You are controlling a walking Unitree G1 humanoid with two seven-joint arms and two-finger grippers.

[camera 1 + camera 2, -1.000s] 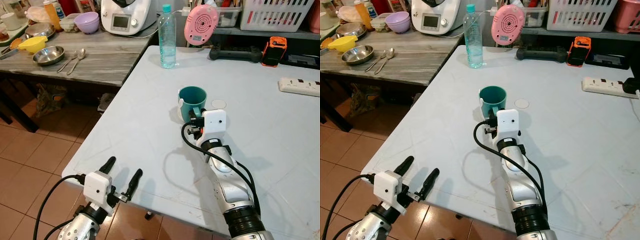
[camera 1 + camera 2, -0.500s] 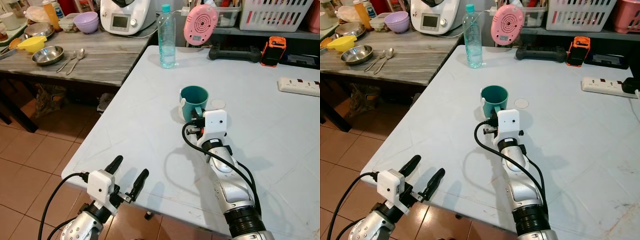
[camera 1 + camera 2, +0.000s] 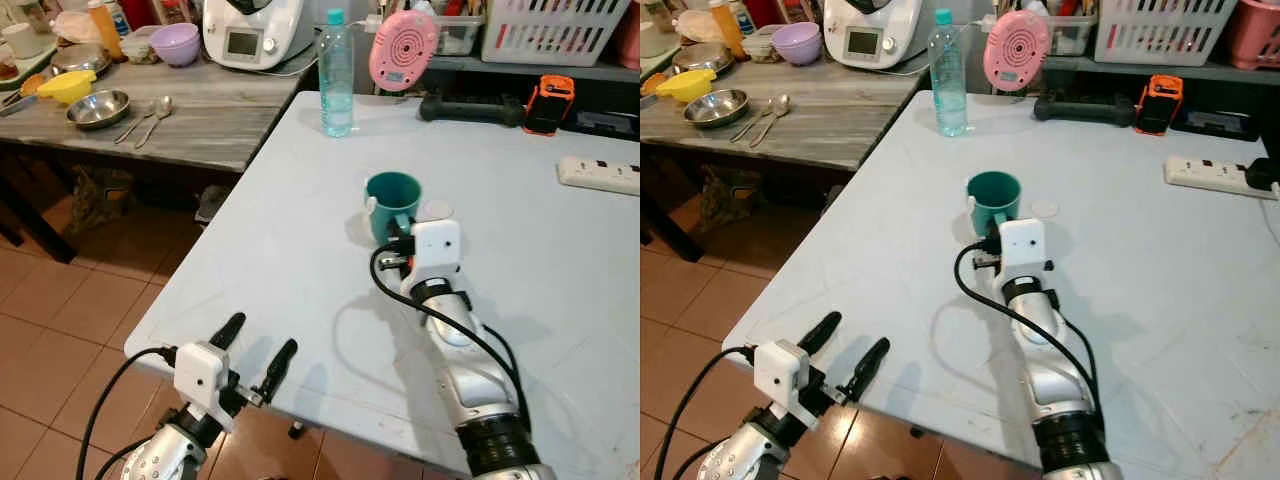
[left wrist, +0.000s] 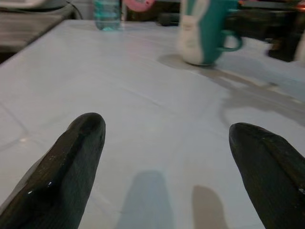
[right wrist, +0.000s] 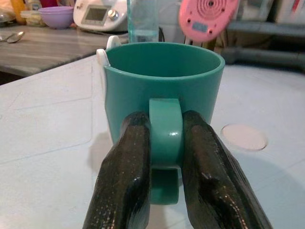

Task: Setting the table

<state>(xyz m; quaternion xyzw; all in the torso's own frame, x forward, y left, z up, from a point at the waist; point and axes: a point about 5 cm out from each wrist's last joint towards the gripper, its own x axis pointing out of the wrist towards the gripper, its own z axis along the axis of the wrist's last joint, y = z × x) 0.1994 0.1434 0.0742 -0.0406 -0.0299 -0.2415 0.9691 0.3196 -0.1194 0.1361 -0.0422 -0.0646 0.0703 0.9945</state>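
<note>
A teal mug with a white patch on its side stands upright on the pale blue table, near the middle. My right gripper is shut on the mug's handle, one black finger on each side of it. The right arm lies low over the table in front of the mug. My left gripper hovers open at the table's near left edge, nothing between its fingers. In the left wrist view the mug stands far ahead.
A water bottle and a pink round device stand at the table's far end. A power strip lies at the right. The wooden side table holds a steel bowl, spoons and a purple bowl.
The right gripper has moved the mug a little to the right across the table. The left gripper has risen slightly and moved to the right.
</note>
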